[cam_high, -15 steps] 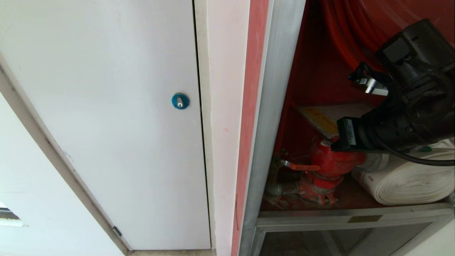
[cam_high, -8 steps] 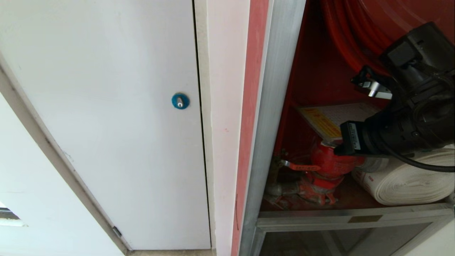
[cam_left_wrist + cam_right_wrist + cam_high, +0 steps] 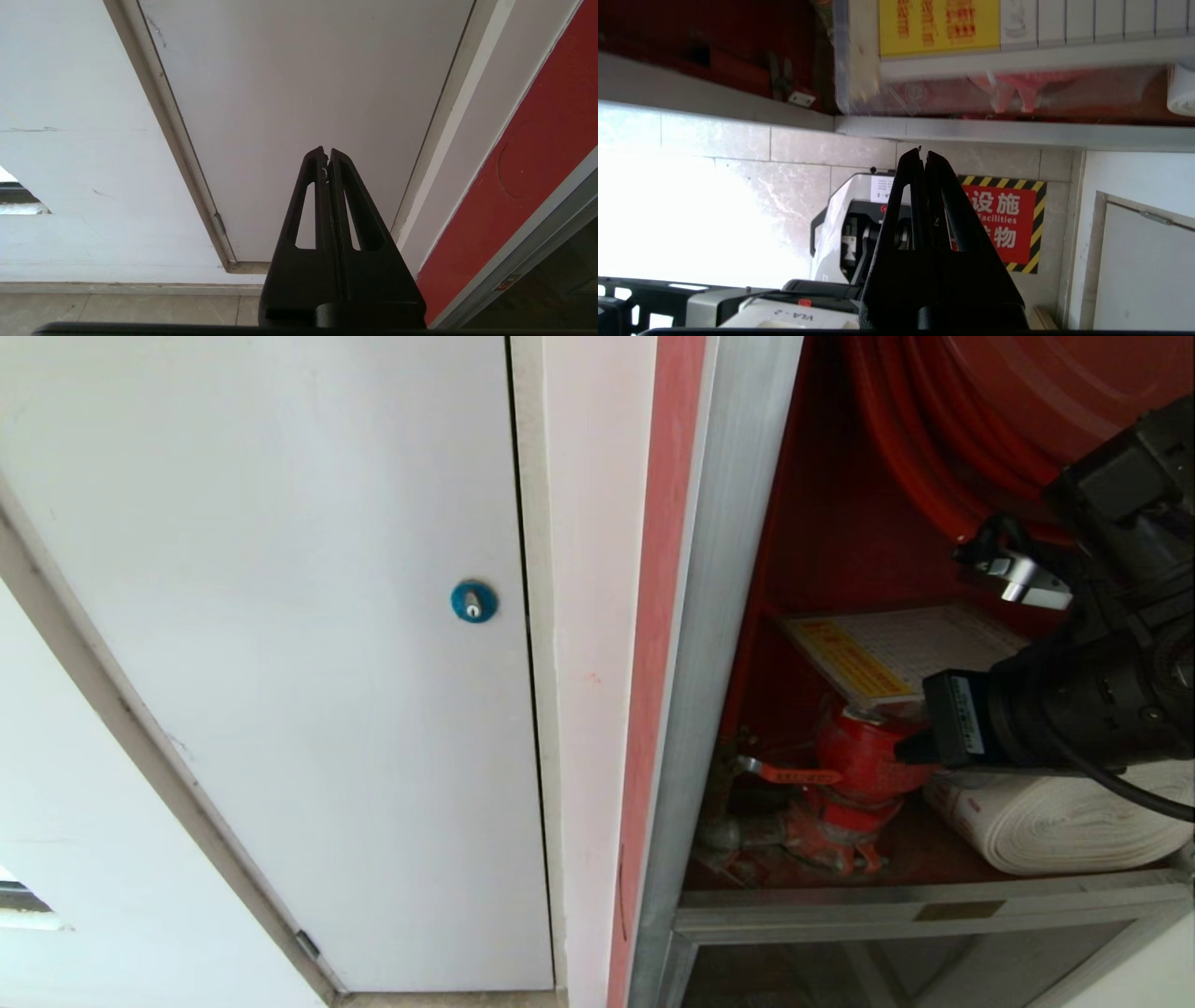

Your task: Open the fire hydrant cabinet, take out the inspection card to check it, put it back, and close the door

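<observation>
**Red cabinet open, card back inside, door yet to be closed**

Red-lined and framed in silver aluminium, the fire hydrant cabinet (image 3: 728, 616) is seen open, and its door is not in view. The flat laminated white inspection card with its yellow strip (image 3: 896, 649) is seen lying inside, above the red valve (image 3: 859, 761) and beside the white rolled hose (image 3: 1055, 821). The right gripper (image 3: 923, 156) is pressed shut with nothing held, just off the card's edge. The left gripper (image 3: 326, 156) is parked, shut, before the white flush panel (image 3: 280, 616).

The card-return step is judged finished; next the door must be found and swung closed.

Compared with a second ago, the right arm has been drawn back towards the picture's right edge, so more of the card is uncovered.
</observation>
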### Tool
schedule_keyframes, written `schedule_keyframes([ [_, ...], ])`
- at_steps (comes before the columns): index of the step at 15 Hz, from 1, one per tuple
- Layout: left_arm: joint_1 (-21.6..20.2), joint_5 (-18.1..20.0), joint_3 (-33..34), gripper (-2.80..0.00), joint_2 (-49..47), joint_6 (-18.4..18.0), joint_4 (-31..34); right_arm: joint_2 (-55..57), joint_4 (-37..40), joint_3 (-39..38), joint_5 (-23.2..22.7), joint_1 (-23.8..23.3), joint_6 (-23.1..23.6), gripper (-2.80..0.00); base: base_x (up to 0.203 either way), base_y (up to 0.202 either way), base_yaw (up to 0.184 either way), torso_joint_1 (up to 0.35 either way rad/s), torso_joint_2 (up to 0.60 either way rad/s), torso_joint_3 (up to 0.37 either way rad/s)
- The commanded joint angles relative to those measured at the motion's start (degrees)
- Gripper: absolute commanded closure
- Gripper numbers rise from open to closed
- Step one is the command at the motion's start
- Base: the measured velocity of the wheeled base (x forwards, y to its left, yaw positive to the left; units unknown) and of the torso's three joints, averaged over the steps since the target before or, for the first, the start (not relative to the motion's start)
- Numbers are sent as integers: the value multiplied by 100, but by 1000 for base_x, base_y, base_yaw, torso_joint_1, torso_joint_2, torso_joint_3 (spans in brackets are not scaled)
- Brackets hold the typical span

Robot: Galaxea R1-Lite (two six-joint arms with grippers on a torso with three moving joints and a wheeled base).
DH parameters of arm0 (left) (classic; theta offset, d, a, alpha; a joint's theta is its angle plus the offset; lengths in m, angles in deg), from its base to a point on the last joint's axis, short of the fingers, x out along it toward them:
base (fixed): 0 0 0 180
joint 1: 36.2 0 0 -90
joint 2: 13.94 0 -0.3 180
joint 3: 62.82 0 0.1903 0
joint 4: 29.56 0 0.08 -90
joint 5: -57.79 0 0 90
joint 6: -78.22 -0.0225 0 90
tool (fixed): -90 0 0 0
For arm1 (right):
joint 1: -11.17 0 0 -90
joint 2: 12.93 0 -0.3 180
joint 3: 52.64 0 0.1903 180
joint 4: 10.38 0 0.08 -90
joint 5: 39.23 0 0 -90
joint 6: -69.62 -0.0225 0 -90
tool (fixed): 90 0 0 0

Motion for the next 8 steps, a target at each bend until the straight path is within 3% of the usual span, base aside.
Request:
schedule_keyframes([
  [1,-2,-1,9,0,0,1,0,-287,26,-127,7,21,-24,0,0,0,0,0,0,0],
  [5,-2,-1,9,0,1,1,0,-1081,278,-255,16,-20,-57,0,0,0,0,0,0,0],
  [8,-2,-1,9,0,-8,1,0,-1465,317,-436,8,-418,-166,0,0,0,0,0,0,0],
])
